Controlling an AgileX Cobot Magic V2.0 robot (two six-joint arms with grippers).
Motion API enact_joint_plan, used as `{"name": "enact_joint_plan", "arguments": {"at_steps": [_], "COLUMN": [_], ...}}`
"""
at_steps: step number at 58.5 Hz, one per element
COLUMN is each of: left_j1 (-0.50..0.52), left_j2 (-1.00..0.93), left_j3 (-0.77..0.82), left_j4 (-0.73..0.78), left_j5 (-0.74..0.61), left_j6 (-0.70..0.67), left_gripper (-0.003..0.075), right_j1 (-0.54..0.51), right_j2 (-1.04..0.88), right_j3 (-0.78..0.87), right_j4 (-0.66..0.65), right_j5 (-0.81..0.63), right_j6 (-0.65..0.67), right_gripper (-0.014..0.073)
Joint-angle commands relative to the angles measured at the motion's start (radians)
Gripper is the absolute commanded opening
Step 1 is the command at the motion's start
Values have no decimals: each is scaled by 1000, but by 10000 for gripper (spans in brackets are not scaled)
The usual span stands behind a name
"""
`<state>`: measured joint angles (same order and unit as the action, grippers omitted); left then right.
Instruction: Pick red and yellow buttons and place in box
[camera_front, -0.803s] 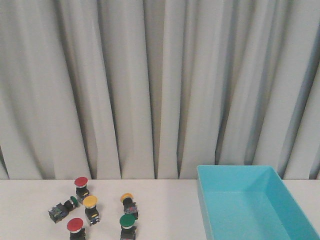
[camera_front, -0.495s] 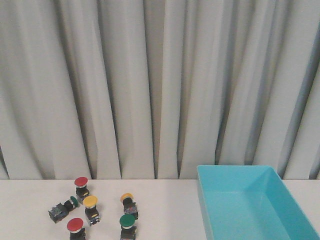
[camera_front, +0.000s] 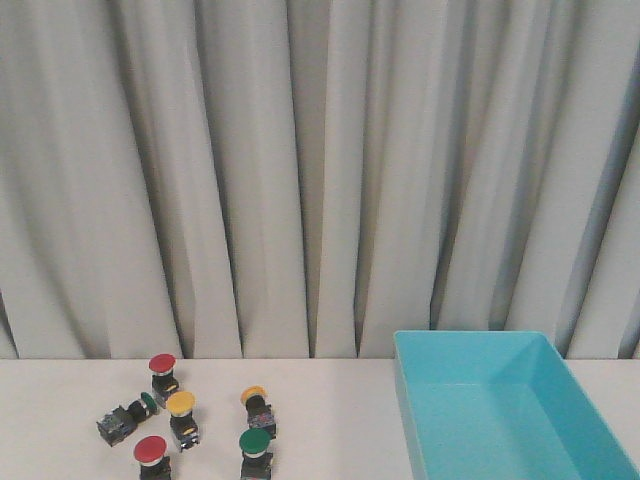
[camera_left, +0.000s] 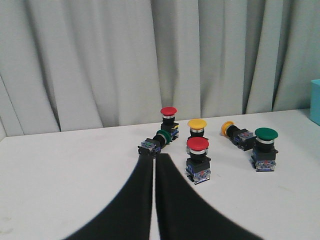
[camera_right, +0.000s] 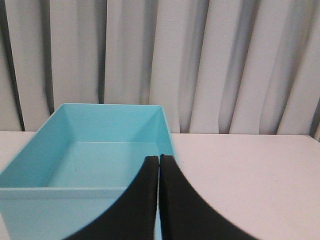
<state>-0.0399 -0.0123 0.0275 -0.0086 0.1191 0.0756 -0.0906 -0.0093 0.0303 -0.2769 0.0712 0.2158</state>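
Red and yellow buttons cluster near the worktop's left edge; the turquoise box sits right. Left tool and right tool are both closed, empty.

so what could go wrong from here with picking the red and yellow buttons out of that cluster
1. The buttons sit packed together: closing on the near red-capped button could knock the yellow-capped button right behind it.
2. A green-capped button lying on its side rests against the far red-capped one, so grabbing the latter may drag it.
3. The left gripper is shut and must open first.
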Motion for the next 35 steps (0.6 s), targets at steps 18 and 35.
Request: {"name": "enact_joint_plan", "arguments": {"at_steps": [18, 35], "left_j1": [-1, -1], "left_j2": [-4, -4], "left_j3": [2, 2], "left_j4": [-3, -2], "left_j5": [-160, -302], "left_j6": [-54, -90], "left_gripper": [-6, -6], "right_j1": [-7, -7], "right_j2": [-19, -19], "right_j3": [11, 11], "right_j4": [22, 338], "right_j5": [-148, -395], "right_j6": [9, 180], "right_gripper": [-4, -4]}}
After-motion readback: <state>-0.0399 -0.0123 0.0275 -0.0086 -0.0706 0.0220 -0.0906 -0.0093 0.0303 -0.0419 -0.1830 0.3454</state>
